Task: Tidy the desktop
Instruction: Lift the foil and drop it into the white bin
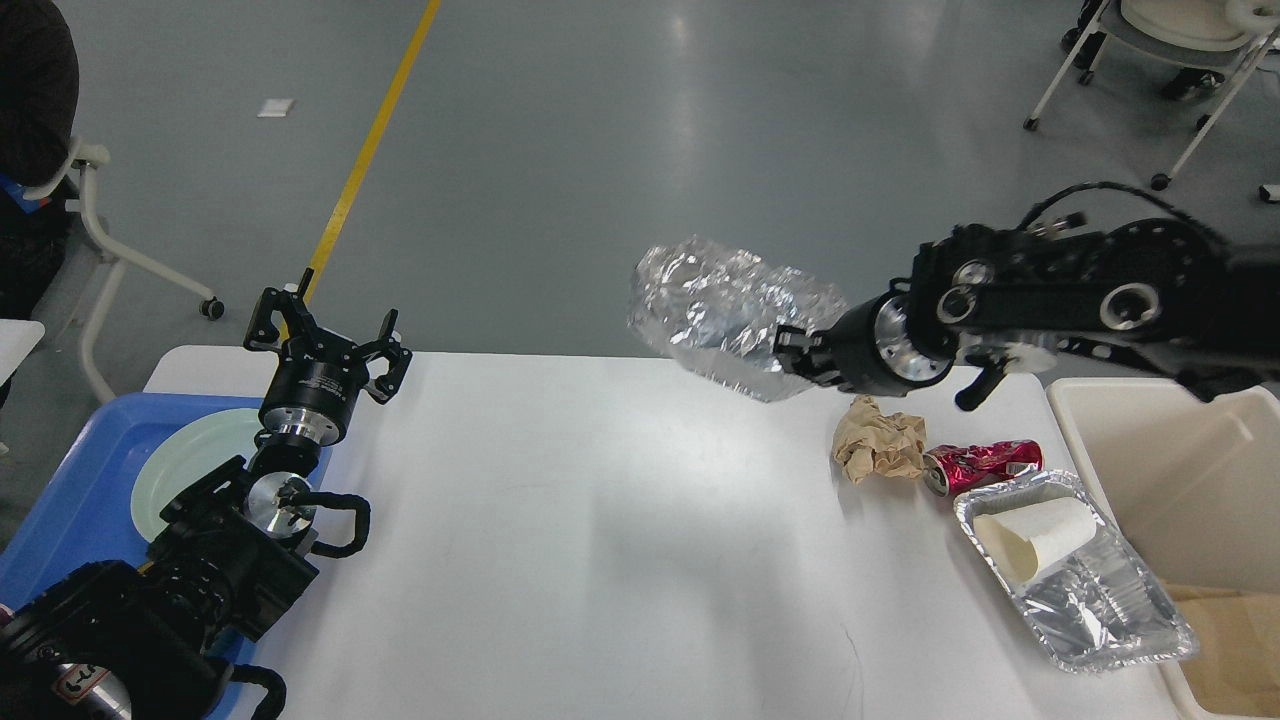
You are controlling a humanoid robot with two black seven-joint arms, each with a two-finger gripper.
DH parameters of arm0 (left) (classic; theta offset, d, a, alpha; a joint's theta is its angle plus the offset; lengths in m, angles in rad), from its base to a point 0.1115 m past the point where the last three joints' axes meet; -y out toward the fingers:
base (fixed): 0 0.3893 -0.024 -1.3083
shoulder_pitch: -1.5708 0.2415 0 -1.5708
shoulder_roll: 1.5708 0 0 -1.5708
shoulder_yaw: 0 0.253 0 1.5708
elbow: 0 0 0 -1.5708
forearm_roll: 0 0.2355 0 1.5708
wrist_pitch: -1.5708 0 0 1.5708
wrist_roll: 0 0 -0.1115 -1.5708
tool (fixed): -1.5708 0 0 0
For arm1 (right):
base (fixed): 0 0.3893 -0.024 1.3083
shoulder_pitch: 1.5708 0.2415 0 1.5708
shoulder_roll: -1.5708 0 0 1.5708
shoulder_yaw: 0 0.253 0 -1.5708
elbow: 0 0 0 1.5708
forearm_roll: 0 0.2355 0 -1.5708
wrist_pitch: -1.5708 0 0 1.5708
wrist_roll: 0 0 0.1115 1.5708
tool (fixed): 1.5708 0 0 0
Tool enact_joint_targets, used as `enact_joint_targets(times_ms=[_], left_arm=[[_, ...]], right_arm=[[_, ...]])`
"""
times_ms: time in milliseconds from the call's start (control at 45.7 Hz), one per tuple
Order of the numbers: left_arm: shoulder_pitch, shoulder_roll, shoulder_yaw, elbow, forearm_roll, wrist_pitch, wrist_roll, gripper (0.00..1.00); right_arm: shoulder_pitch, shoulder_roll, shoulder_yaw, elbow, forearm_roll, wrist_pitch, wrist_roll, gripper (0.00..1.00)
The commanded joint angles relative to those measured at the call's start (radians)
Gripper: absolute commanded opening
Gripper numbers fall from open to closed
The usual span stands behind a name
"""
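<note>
The white desktop [600, 520] fills the lower view. My right gripper [790, 345] is shut on a crumpled foil container [725, 315] and holds it high above the far edge of the desktop. My left gripper [325, 335] is open and empty above the far left corner. On the desktop at the right lie a crumpled brown paper ball [880, 445], a crushed red can [985, 463] and a foil tray [1085, 580] with a paper cup [1035, 538] lying in it.
A beige bin [1180, 450] stands at the right edge of the desktop, with brown paper in it. A blue tray [90, 480] holding a pale green plate [190, 470] sits at the left. Chairs stand on the floor beyond.
</note>
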Motion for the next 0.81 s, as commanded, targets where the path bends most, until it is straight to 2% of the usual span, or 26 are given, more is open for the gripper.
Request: enact_joint_targets(times_ms=[0,153,416,612,744,766,787], left_arm=[[0.001,0.000,0.000,0.000,0.000,0.000,0.000,0.97],[0.000,0.000,0.000,0.000,0.000,0.000,0.000,0.97],[0.000,0.000,0.000,0.000,0.000,0.000,0.000,0.97],[0.000,0.000,0.000,0.000,0.000,-0.002,0.000,0.97],[0.000,0.000,0.000,0.000,0.000,-0.002,0.000,0.97],[0.000,0.000,0.000,0.000,0.000,-0.002,0.000,0.97],[0.000,0.000,0.000,0.000,0.000,0.000,0.000,0.97]], right_arm=[[0.086,-0.109,0.001,-0.015,0.005,0.045,0.000,0.00],[0.041,-0.184,-0.028,-0.124,0.004,0.042,0.000,0.00],[-0.306,-0.318,-0.017,-0.495,0.027,0.031,0.000,0.00],[-0.574,-0.319,-0.008,-0.719,0.105,0.016,0.008,0.00],[-0.726,-0.303,0.000,-0.784,0.123,-0.064,0.011,0.00],[-0.745,-0.292,0.000,-0.793,0.123,-0.079,0.011,0.08],[-0.760,-0.281,0.000,-0.802,0.123,-0.096,0.011,0.22]])
